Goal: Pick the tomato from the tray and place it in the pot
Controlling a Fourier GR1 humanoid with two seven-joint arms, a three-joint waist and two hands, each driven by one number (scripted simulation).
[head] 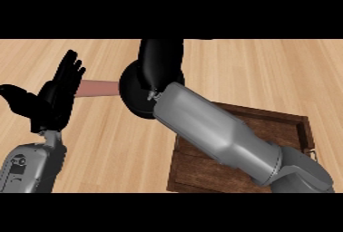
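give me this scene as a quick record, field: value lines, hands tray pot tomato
surface: light wooden counter
tray: dark wooden tray, right of centre, partly hidden by the right forearm
pot: black pot, above and left of the tray, largely hidden by the right arm
pot handle: pinkish handle pointing left
tomato: not visible
right hand: black hand over the pot; fingers cannot be made out
left hand: open hand at the view's left, fingers up, resting, holding nothing

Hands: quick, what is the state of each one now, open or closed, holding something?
Left hand: open, fingers straight up, holding nothing.
Right hand: over the pot; fingers hidden, so it cannot be told.
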